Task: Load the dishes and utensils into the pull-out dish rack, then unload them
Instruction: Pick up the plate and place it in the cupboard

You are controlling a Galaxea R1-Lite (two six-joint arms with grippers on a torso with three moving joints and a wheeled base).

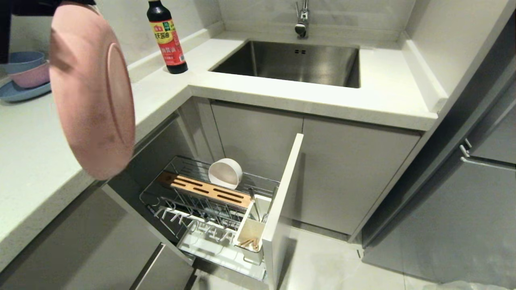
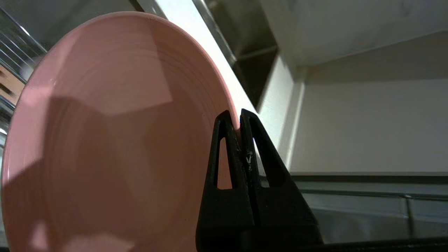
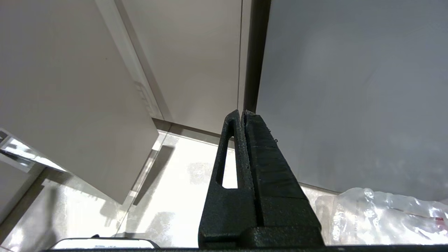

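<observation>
Plate step right now, by the look of it: pale-pink oval plate (image 1: 92, 86) up in the air on edge, over the countertop (image 1: 28, 161) corner and well above the pull-out dish rack (image 1: 209, 201). Going in or coming out? Can't tell from this alone.

If loading, best bet:
- keep it on edge and line the rim up with the wire tines just in front of the slotted wooden strip (image 1: 205, 189)
- come down slow, straight into 1 gap, no twisting
- steer clear of the small cream-white bowl (image 1: 225, 173) already tipped on its side behind the strip, and the white utensil cup (image 1: 250, 233) with what look like chopsticks (image 1: 246, 243) in it
- only let go once the rim sits on the wires

Risk, probably: thin rim pinch on a big flat plate, so any bump against the cabinet front could lever it loose.

Fingers: left gripper (image 2: 240, 117) squeezed nearly shut, 1 finger each side of the plate's rim, nothing else touched. Right gripper (image 3: 243, 113) parked low near the floor, fingers pressed together, holding nothing.
</observation>
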